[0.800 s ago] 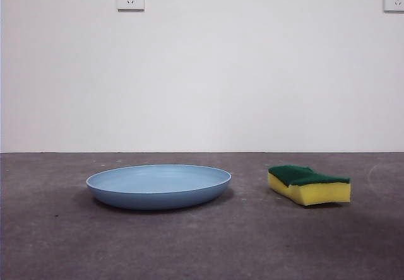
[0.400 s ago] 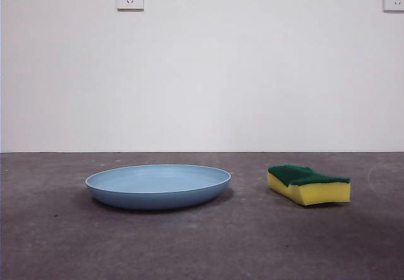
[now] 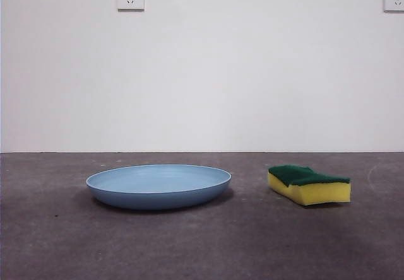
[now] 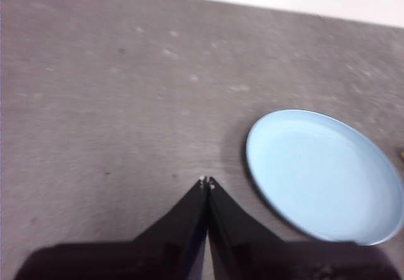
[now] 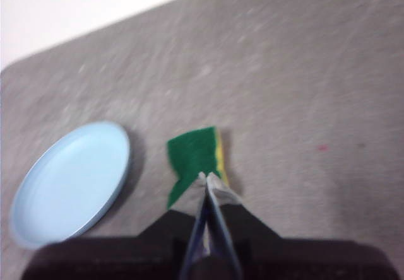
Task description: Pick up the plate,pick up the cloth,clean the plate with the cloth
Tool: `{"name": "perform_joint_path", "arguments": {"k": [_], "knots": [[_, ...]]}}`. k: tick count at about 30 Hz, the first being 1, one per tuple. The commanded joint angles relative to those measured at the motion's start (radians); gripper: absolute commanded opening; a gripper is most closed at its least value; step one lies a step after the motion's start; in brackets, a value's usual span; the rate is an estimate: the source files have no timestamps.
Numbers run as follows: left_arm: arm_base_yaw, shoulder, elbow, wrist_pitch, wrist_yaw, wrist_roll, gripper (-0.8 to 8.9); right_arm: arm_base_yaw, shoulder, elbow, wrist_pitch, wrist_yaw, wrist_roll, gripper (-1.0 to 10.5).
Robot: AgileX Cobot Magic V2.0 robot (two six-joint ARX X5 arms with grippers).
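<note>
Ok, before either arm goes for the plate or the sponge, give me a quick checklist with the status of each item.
1. Plate flat on the table, nothing in it: ok.
2. Sponge lying apart from the plate, green side up: ok.
3. Left pincer open for the plate rim: not ok, jaws shut, off to the plate's side.
4. Right pincer open for the sponge: not ok, jaws shut, short of it.
5. Both pincers holding nothing: ok.
6. Right pincer's height over the sponge: cannot tell.

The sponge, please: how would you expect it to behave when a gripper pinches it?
The sponge looks like yellow foam under a green scouring layer, so it would probably squash and weigh little. It lies flat, so it is unlikely to roll or tip.
</note>
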Motion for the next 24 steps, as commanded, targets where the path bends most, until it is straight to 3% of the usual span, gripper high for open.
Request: {"name": "perform_joint_path", "arguments": {"k": [1, 7, 12, 13, 16, 24], "knots": [[0.003, 0.136, 0.101, -0.014, 0.064, 0.006, -0.07, 0.000, 0.127, 0.100, -0.061, -0.042, -0.073, -0.1], [0.003, 0.370, 0.270, -0.058, 0.205, 0.044, -0.06, 0.000, 0.372, 0.301, -0.227, -0.055, -0.212, 0.0], [0.002, 0.529, 0.347, -0.101, 0.241, 0.059, 0.01, 0.000, 0.513, 0.409, -0.293, -0.054, -0.253, 0.1], [0.001, 0.563, 0.350, -0.103, 0.250, 0.059, 0.32, 0.000, 0.538, 0.426, -0.293, -0.054, -0.253, 0.7], [-0.008, 0.658, 0.350, -0.091, 0.250, 0.058, 4.02, 0.000, 0.566, 0.445, -0.293, -0.054, -0.250, 4.0], [-0.075, 0.993, 0.527, -0.068, 0.241, 0.056, 4.08, 0.000, 0.566, 0.446, -0.293, -0.054, -0.249, 4.1]]}}
